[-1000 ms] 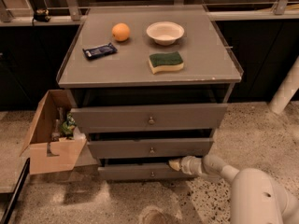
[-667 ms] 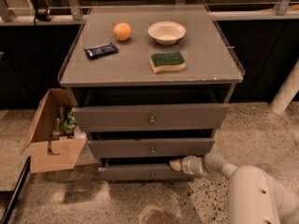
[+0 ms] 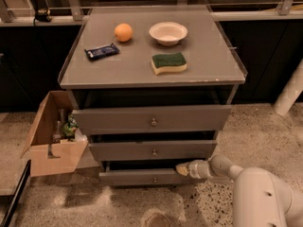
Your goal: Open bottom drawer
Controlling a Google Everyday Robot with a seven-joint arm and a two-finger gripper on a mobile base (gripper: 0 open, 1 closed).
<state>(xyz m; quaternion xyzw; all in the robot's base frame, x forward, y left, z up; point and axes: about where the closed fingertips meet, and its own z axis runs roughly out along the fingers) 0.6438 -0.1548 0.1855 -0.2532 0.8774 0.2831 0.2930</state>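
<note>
No lettering, label, brand or number can be read on anything in view.

arm (image 3: 235,173): one white arm, entering from the lower right and reaching leftward, close to level, toward the bottom drawer (image 3: 132,178)
large link (image 3: 265,200): bulky white housing, right of and below the bottom drawer's right end, apart from its front
wrist (image 3: 218,167): rounded pale joint just beside the bottom drawer's right end
gripper (image 3: 182,169): pale tip pointing left, at the top edge of the bottom drawer's front, right of its centre (looks to be touching the edge; contact not certain)
</note>
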